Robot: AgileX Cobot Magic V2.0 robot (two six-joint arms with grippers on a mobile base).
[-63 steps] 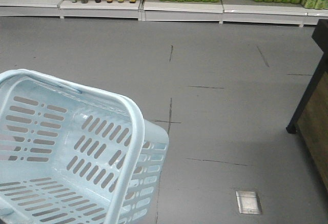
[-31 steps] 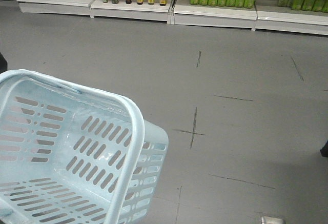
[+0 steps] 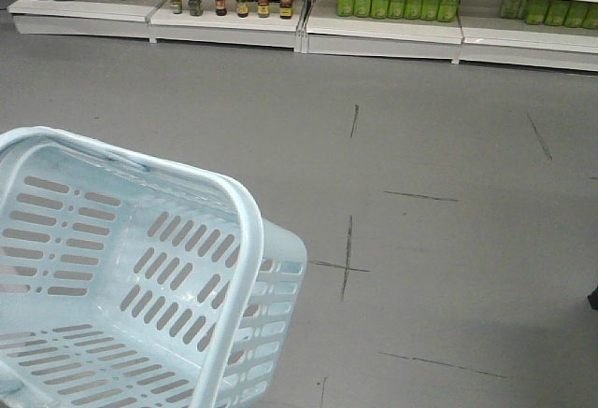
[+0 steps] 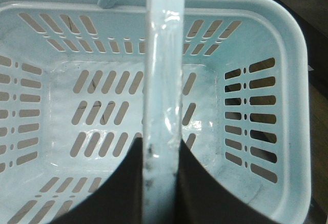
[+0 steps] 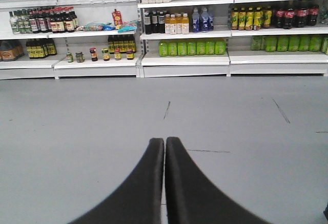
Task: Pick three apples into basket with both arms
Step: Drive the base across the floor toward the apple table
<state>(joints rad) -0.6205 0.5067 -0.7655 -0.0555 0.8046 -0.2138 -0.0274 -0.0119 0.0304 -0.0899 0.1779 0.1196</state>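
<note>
The pale blue basket (image 3: pixel 140 268) fills the lower left of the front view, hanging tilted above the grey floor, with nothing inside. In the left wrist view my left gripper (image 4: pixel 162 147) is shut on the basket's handle (image 4: pixel 163 80), and the slotted basket (image 4: pixel 287 49) hangs below it. My right gripper (image 5: pixel 164 142) is shut with nothing between its black fingers, pointing across the floor toward the shelves. No apples are in view.
White shop shelves (image 3: pixel 374 30) with jars, dark bottles and green bottles run along the far side. The same shelves (image 5: pixel 184 57) face the right wrist camera. Thin dark marks cross the grey floor (image 3: pixel 348 257). A dark object's corner shows at the right edge (image 3: pixel 592 298).
The scene outside has slid rightward and down across the front view; the dark cabinet at the right has left the frame and the floor plate is gone. The basket stays put in the frame.
</note>
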